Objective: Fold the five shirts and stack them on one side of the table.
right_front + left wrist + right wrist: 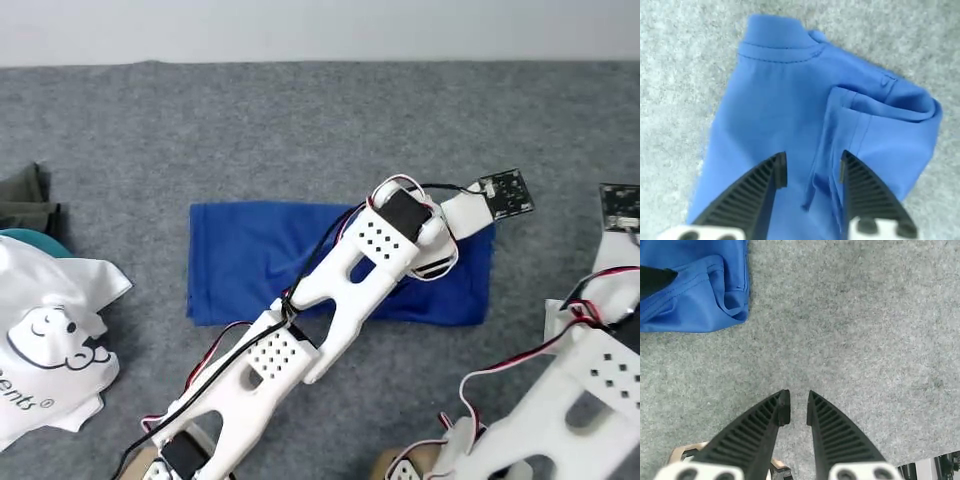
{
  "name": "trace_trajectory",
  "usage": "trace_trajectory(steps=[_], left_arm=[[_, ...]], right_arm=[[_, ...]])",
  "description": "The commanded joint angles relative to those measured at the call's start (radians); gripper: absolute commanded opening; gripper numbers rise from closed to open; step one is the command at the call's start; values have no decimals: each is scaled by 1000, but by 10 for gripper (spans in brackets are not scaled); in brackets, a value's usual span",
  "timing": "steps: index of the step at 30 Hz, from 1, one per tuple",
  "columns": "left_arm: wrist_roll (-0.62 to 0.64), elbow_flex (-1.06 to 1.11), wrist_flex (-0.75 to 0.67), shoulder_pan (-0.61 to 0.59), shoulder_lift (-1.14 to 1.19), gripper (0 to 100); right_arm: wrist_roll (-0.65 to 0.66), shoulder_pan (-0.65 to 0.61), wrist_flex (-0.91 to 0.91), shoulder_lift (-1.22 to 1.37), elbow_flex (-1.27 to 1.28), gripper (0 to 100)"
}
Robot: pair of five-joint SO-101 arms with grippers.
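Left wrist view: the left fingers (757,192) stand apart, open, directly over the blue shirt (780,100), and nothing is pinched in them. A raised ridge of cloth runs up between the two fingers, closer to one than to the other. I cannot tell whether their tips touch the fabric.

The right fingers (760,430) are parted by only a narrow gap and hold nothing. They hang over bare grey tabletop (865,315), well apart from the shirt's doubled end (690,290), where the layers curl round in a soft loop.

From the high view the blue shirt (250,260) lies folded into a long rectangle across the middle of the tabletop (300,120), its edges fairly straight and its surface mostly flat. The left arm (340,270) reaches diagonally across it, hiding part of the cloth, with its wrist above the shirt's right end. The right arm (600,380) sits at the right edge, clear of the shirt.

At the left edge lies a white shirt (50,330) with a printed bear, loosely spread and creased. Beyond it are a teal cloth (30,242) and a dark olive cloth (25,200).
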Motion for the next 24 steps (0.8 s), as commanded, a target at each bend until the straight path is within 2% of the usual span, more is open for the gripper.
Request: trace_trajectory(steps=[1,7,13,16,20,24], left_arm=[[0,-42,-12,29,21,177],[2,-62,-34,44,94,165],[0,-160,130,38,31,136],[26,-156,132,35,-28,133],[35,-59,132,48,-127,133],[35,166,132,44,-276,133]], right_arm=[[-3,5,35,-24,-5,71],[-3,5,35,-24,-5,71],[-3,5,35,-24,-5,71],[-3,5,35,-24,-5,71],[-3,10,35,-24,-5,70],[-3,12,35,-25,-5,69]])
